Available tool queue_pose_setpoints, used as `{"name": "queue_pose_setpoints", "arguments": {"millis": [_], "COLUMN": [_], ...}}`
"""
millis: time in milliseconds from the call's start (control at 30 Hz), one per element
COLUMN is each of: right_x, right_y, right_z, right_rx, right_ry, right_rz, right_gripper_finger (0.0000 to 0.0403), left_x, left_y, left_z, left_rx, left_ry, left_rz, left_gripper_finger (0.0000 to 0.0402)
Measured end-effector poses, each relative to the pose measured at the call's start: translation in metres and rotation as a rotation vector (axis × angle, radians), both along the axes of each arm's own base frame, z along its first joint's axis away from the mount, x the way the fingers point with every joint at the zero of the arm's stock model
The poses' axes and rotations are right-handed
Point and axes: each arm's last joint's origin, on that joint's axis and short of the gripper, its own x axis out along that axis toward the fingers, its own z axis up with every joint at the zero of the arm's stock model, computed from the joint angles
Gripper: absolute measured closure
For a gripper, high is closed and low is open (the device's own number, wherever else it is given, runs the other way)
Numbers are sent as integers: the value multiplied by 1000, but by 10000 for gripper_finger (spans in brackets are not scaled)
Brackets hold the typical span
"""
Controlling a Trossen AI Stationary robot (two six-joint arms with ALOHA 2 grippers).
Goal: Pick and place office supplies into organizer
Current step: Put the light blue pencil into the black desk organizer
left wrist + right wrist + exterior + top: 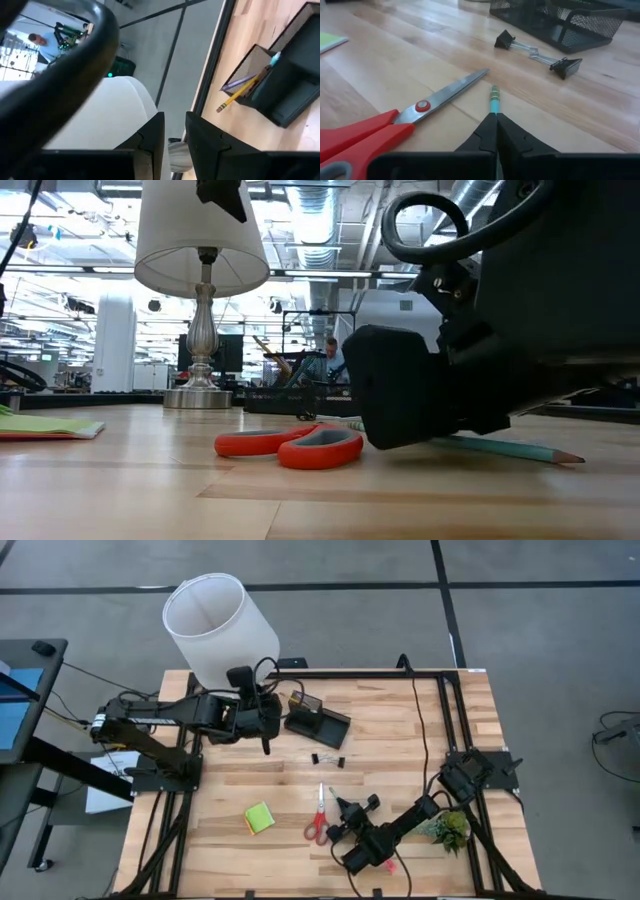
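White-shaded lamp (218, 625); small green plant (448, 830)

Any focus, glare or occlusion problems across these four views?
High view: even light, soft shadows, everything sharp. Low view: bright ceiling lights behind the lamp; the right gripper looms dark, hiding part of the teal pencil. Left wrist view: a blurred dark cable crosses the picture; the organizer stays readable. Right wrist view: scissors and black clips sharp, the nearest handles slightly soft.

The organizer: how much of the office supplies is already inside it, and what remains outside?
Done: a yellow pencil stands in the organizer. In hand: nothing; the right gripper is shut above a teal pencil. Left on the table: the teal pencil, scissors, sticky-note pad and two black clips. The left gripper waits near the lamp.
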Motion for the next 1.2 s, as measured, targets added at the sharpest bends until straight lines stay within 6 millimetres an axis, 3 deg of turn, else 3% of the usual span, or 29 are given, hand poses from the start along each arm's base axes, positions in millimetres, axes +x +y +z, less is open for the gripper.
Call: {"name": "queue_pose_setpoints", "arguments": {"millis": [233, 333, 467, 633, 1033, 1200], "right_x": [1, 1, 1, 2, 13, 14], "right_y": [0, 0, 0, 0, -15, -16], "right_z": [25, 33, 34, 30, 28, 28], "right_rx": [-35, -59, -48, 65, 146, 190], "right_ry": [0, 4, 9, 84, 138, 91], "right_rz": [25, 31, 34, 46, 17, -17], "right_gripper_finger": [401, 401, 402, 398, 306, 290], "left_x": [0, 0, 2, 2, 1, -2], "left_y": [-4, -6, -9, -9, -9, -9], "left_z": [0, -2, -6, -8, -8, -9], "left_rx": [-17, -108, -247, -213, -200, -209], "left_ry": [-38, -72, -65, -60, -51, -41], "left_rz": [4, -8, -67, -50, -45, -30], "left_gripper_finger": [331, 331, 331, 331, 331, 331]}}
